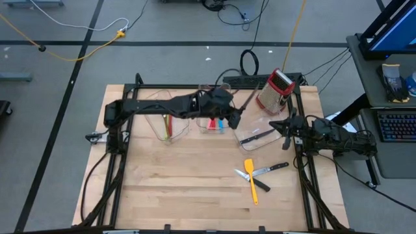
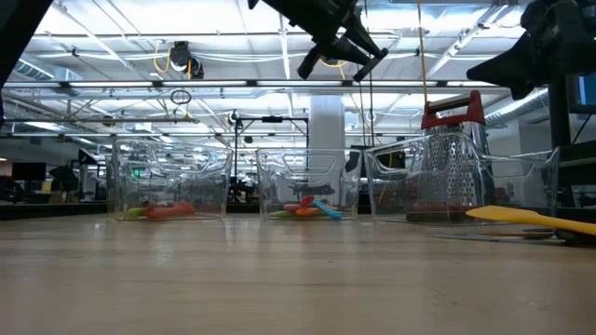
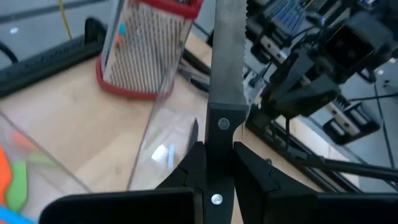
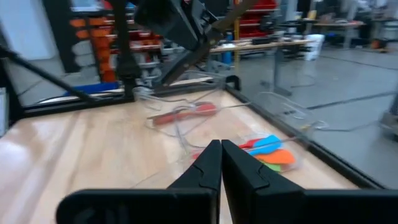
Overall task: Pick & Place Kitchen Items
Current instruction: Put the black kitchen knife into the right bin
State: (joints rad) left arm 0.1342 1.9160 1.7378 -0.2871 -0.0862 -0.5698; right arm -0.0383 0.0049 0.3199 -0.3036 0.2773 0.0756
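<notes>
One serrated, black-handled knife (image 3: 222,74) is pinched by its handle between the left gripper's (image 3: 217,165) fingers, held in the air above the right-hand clear bin (image 1: 260,130), near the red-topped grater (image 1: 275,90). Another knife (image 1: 257,136) lies in that bin. The middle bin (image 1: 214,123) holds red, blue and orange utensils (image 2: 307,208); the left bin (image 1: 166,123) holds a green and an orange one (image 2: 158,211). On the bare tabletop lie a yellow spatula (image 1: 250,179) and two black-handled knives (image 1: 270,169). The right gripper (image 4: 220,163), jaws pressed together and empty, waits at the table's right edge. No writing is legible. The light wooden table (image 1: 182,188) stands on grey floor with cables; beyond it is a large hall with ceiling strip lights.
</notes>
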